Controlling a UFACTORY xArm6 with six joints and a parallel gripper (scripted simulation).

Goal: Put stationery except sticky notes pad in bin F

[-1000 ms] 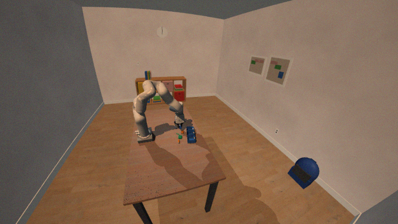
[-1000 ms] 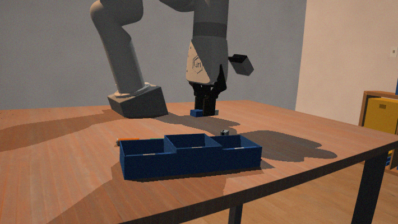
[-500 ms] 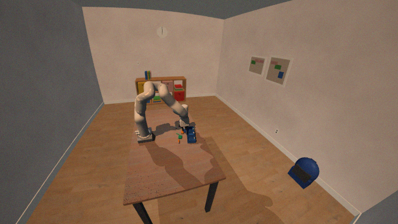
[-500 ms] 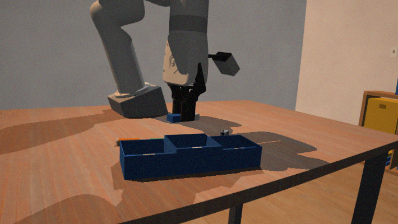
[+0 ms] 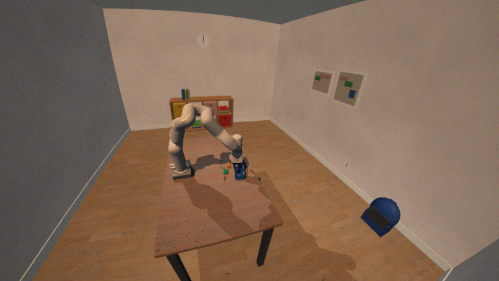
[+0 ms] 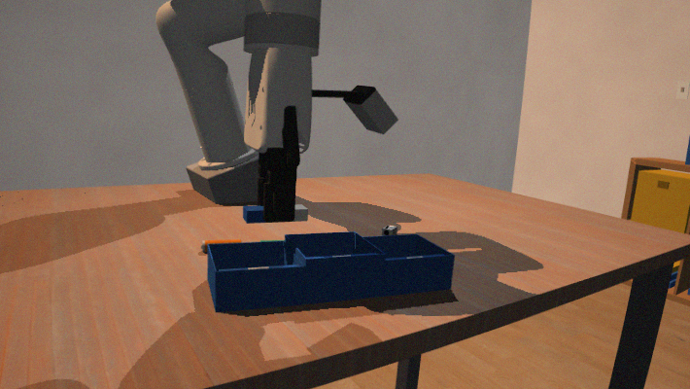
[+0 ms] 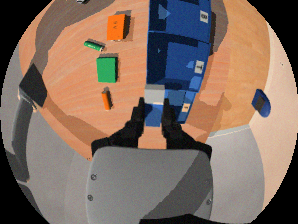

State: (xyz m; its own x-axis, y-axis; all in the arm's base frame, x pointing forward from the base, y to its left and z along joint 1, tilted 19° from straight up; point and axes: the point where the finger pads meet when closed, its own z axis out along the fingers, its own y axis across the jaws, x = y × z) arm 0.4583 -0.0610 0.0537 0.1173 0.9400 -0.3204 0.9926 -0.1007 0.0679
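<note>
Between the black fingers of the claw (image 6: 278,206), low over the table (image 6: 486,209), sits a small blue-and-grey block (image 6: 254,213), likely an eraser, clamped firmly across its middle so both ends stick out; the grip looks chosen to carry it level toward the blue three-compartment bin (image 6: 330,277) just in front. From the wrist view the block (image 7: 154,99) hangs near the bin's closest compartment (image 7: 174,63), whose letter I cannot read. Beside the bin lie an orange pad (image 7: 116,26), a green block (image 7: 105,68), an orange marker (image 7: 107,98) and a small green piece (image 7: 93,44), all apart from the path; only the bin wall stands in the way
</note>
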